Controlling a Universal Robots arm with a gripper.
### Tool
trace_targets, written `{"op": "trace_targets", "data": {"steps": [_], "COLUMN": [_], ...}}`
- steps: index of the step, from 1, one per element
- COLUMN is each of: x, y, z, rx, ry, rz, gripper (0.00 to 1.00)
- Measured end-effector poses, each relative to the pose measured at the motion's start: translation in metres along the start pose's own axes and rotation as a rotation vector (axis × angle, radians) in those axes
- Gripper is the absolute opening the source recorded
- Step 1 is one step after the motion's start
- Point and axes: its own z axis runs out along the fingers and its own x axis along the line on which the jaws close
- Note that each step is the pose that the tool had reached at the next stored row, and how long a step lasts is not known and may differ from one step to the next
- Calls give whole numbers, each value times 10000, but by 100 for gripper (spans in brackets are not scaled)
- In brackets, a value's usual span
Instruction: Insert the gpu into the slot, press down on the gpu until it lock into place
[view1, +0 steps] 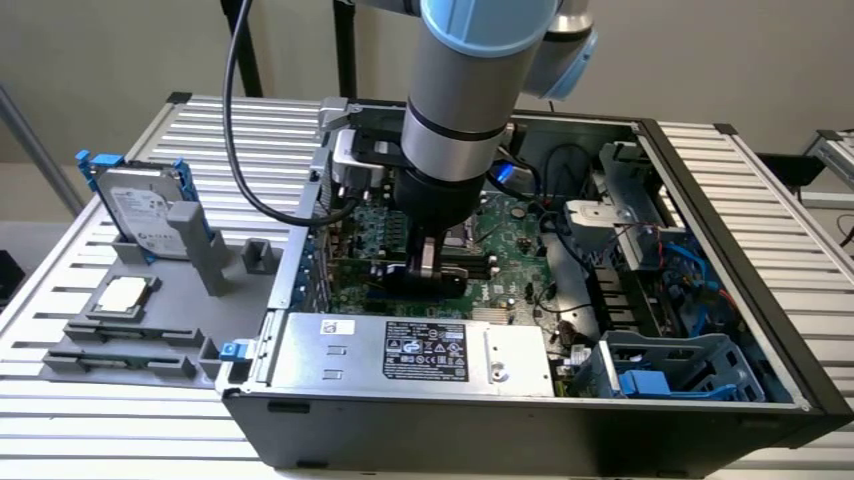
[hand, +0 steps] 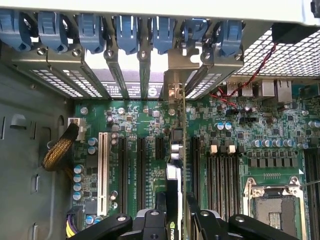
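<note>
My gripper (view1: 430, 268) reaches down into the open computer case over the green motherboard (view1: 505, 235). It is shut on the gpu (view1: 430, 284), a small black card held upright. In the wrist view the gpu (hand: 173, 192) runs edge-on up the board's middle. Its metal bracket (hand: 175, 75) stands in line with the rear openings of the case. A black finger (hand: 159, 212) sits against the shroud side and the other finger (hand: 197, 217) against the card's back. The slot lies hidden under the card. The card's lower edge is down at board level; whether it is latched cannot be told.
A silver-labelled power supply (view1: 414, 350) lies at the case's front. Black memory slots (hand: 225, 170) and a CPU socket (hand: 275, 210) flank the card, with a white slot (hand: 103, 170) on the other side. Blue latches (hand: 125, 30) line the rear. A hard drive (view1: 140, 210) stands outside.
</note>
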Motion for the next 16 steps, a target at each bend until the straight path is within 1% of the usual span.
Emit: {"op": "trace_targets", "data": {"steps": [2,8,12,16], "x": [0,0,-2,-17], "y": [0,0,0,0], "z": [0,0,0,0], "rx": [-15,-20,-45,-84], "ry": [0,1,3,3], "rz": [3,3,5,-2], "gripper": [26,26,26,26]}}
